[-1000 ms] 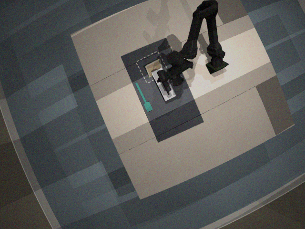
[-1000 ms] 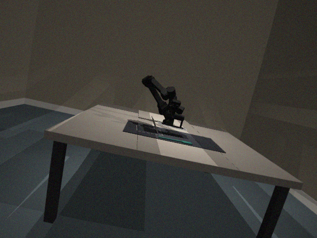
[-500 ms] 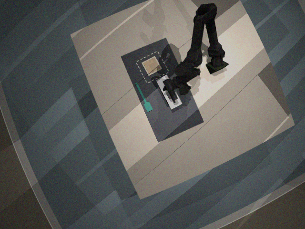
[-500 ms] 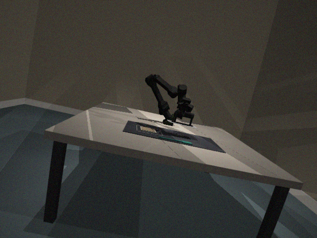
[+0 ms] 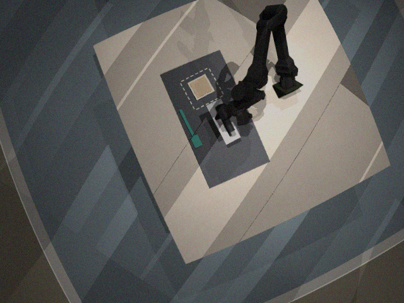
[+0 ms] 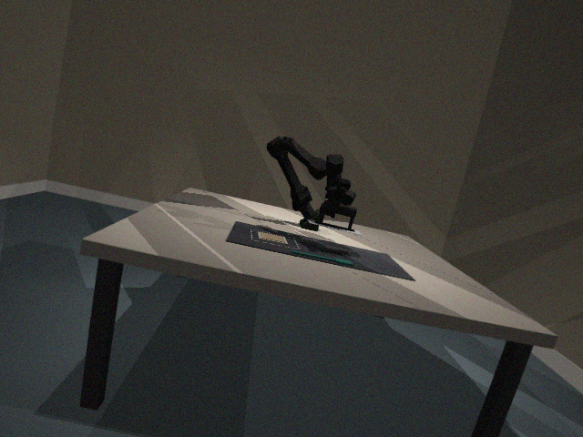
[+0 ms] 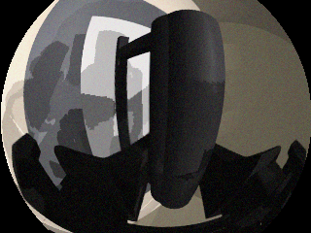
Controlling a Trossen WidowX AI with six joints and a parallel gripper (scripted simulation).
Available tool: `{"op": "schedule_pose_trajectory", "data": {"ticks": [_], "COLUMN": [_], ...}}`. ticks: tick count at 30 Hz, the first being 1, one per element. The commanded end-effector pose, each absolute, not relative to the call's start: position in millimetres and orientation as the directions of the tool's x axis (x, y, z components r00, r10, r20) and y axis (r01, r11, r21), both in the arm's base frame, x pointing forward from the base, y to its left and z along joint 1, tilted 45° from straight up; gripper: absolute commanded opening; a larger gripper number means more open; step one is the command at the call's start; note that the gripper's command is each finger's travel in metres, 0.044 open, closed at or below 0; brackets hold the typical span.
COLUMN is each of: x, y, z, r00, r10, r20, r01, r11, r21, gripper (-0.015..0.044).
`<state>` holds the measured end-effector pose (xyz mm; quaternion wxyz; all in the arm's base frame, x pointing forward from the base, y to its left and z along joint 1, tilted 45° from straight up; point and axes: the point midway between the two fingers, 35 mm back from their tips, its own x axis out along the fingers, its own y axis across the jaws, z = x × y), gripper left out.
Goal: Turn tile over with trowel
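Top view: the tile (image 5: 201,86) (image 6: 271,237) lay tan face up inside the dashed outline (image 5: 194,109) (image 6: 298,248) on the dark mat (image 5: 238,163) (image 6: 391,267). Near it, above the mat, was the pale-bladed trowel (image 5: 233,139) (image 6: 352,219) (image 7: 187,107), its dark handle gripped in the claw (image 5: 225,113) (image 6: 335,208) (image 7: 173,136). A teal spatula-shaped tool (image 5: 196,141) (image 6: 324,258) lay along the mat's edge, on the tile's far side from the arm's base (image 5: 297,85) (image 6: 308,227).
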<state>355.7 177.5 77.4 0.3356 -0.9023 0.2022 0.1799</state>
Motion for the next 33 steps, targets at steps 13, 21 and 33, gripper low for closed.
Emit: {"op": "schedule_pose_trajectory", "data": {"ticks": [13,21,33], "x": [355.6,355.8,362.3], "y": [180.8,177.5,190.4], "z": [80.0,77.5,61.2], "r00": [0.858,0.854,0.819], "r10": [-0.238,-0.244,-0.205], "r20": [-0.455,-0.46,-0.536], "r01": [-0.479,-0.486,-0.475], "r11": [-0.69,-0.692,-0.768], "r21": [-0.543,-0.534,-0.431], "gripper": [0.0,0.0,0.0]}}
